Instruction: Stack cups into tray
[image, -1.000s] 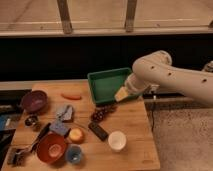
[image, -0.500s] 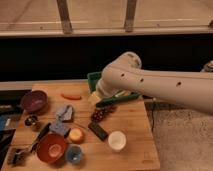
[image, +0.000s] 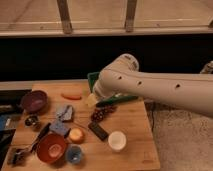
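The cream-white cup (image: 117, 140) stands near the table's front, right of centre. An orange-yellow cup (image: 76, 134) and a blue cup (image: 75, 154) sit to its left, and a dark metallic cup (image: 32, 120) is near the left edge. Only the left rim (image: 93, 77) and a strip of the front wall of the green tray show; my white arm (image: 150, 85) covers the rest. My gripper (image: 91, 100) hangs at the tray's front-left corner, above the table and well away from all the cups.
A purple bowl (image: 34, 101) sits at the left and a red-orange bowl (image: 51, 147) at the front left. A carrot (image: 71, 96), dark grapes (image: 100, 113), a black bar (image: 98, 131), blue-grey packets (image: 64, 112) and utensils (image: 17, 155) lie on the wooden table (image: 135, 125).
My arm has swung left across the tray, carrying the gripper from the tray's right side to its front-left corner. No object on the table has moved.
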